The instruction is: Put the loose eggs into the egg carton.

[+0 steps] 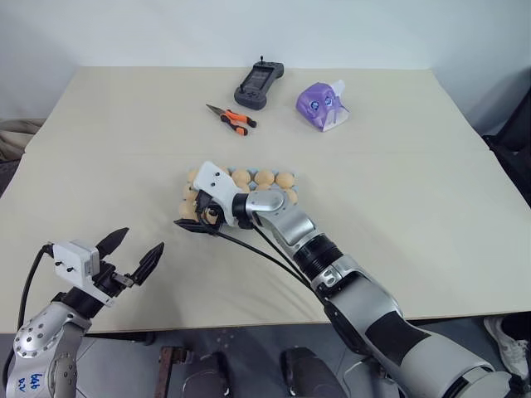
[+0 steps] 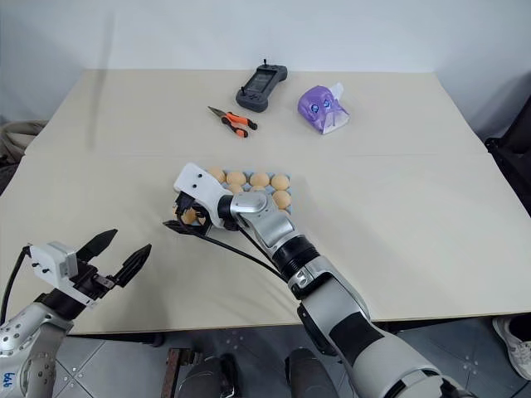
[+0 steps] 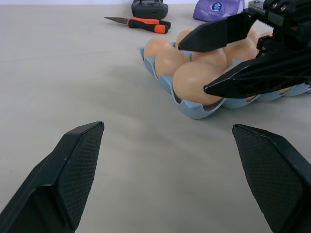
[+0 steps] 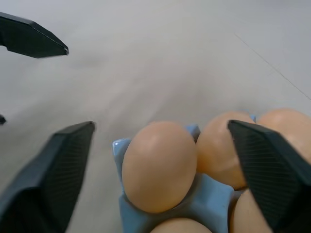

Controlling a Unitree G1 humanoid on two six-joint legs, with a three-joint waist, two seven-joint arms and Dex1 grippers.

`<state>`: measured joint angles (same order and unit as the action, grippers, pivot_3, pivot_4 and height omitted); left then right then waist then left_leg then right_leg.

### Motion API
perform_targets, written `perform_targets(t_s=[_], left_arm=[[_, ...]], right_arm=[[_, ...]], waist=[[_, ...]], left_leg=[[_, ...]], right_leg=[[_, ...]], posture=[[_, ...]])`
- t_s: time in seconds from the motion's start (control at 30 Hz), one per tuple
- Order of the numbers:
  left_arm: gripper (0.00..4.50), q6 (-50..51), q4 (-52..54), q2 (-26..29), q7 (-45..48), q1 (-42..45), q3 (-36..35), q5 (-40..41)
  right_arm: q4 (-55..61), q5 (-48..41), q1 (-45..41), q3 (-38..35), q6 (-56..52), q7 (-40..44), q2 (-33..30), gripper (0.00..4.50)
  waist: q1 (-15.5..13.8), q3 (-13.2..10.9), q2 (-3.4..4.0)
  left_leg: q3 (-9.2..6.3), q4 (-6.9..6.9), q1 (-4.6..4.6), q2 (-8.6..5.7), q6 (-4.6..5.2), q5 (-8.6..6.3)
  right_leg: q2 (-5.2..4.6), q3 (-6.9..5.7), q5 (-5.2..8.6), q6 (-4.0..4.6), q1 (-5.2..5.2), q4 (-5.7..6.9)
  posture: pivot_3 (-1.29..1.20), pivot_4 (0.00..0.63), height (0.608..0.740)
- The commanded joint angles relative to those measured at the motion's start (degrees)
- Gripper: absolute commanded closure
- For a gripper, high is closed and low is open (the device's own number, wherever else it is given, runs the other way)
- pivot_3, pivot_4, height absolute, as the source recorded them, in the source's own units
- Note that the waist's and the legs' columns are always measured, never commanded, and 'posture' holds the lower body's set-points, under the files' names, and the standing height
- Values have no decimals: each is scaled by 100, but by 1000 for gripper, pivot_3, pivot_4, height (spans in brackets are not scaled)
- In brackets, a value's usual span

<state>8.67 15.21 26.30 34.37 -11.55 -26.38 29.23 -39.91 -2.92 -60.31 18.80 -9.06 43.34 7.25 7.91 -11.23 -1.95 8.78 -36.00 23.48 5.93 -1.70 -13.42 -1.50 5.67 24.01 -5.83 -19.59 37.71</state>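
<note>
Several eggs [image 1: 264, 177] seated in the egg carton [image 3: 197, 109]; none visible loose on the table [image 1: 415, 191] in the head views. Task judged close to complete, possibly complete.

Right gripper [image 2: 189, 217]: fingers spread wide, nothing between them. Corner egg [image 4: 159, 165] sits in its cup midway between the two fingers [image 4: 60, 170], clear of both pads. Neighbouring eggs packed just behind it, toward the far finger. Judged as a release just made, egg resting in the cup.

Left gripper [image 1: 133, 253]: fingers parted, empty, hovering over bare table, carton ahead of the fingertips [image 3: 73, 160] and well apart from them. No egg between or near those fingers.

Carton position: mid-table, under and beside the right gripper. Back row reads as filled in the head views. Remaining cups largely hidden by the right wrist and fingers, so full count cannot be confirmed; some cups may be vacant.

Unrelated items beyond the carton, away from both sets of fingers: pliers [image 1: 231, 118], handheld controller [image 1: 258, 84], purple-white packet [image 1: 323, 106].

Left to do, as judged: lift right fingers clear without brushing the seated eggs; check hidden cups; confirm no egg remains outside the carton.
</note>
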Motion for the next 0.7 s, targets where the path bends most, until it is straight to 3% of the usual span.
perform_targets(t_s=[0.03, 0.23, 0.33, 0.53, 0.7], left_arm=[[0, -48, 179, 90, 57, 66, -40, 89], [0, -13, 82, 224, 167, 271, 78, 41], [0, -25, 4, 327, 236, 382, 150, -40], [0, -71, -173, 548, 486, 478, 277, -157], [0, -211, -318, 738, 719, 488, 435, -387]], right_arm=[[1184, -411, 250, -238, -88, 459, -174, 30], [3260, -1045, 1541, -596, -274, 1286, -1473, 30], [3855, -1355, 2318, -1116, -128, 1436, -2186, 30], [4070, -1331, 3887, -2073, 710, 1706, -3636, 30], [3915, -1756, 4763, -2932, 977, 1595, -3990, 30]], waist=[[-3, 0, 0], [-135, 2, -4], [-192, 1, -6], [-226, 0, -5], [-207, -2, -7]], left_leg=[[0, 1, 1, 0, 0, 0], [-18, -2, 14, -2, 3, -5], [-17, -3, 14, -5, 6, -6], [-7, 2, 4, -19, 7, -7], [2, 4, -8, -14, 5, -8]], right_leg=[[0, 0, 0, 0, -1, -1], [-13, -32, 0, 0, 7, -21], [-14, -32, 0, -1, 10, -27], [-4, -21, 0, 0, 17, -34], [4, -6, 1, 2, 24, -41]], posture=[[0, 150, 740], [0, 150, 740], [0, 150, 740], [0, 150, 740], [0, 150, 740]])
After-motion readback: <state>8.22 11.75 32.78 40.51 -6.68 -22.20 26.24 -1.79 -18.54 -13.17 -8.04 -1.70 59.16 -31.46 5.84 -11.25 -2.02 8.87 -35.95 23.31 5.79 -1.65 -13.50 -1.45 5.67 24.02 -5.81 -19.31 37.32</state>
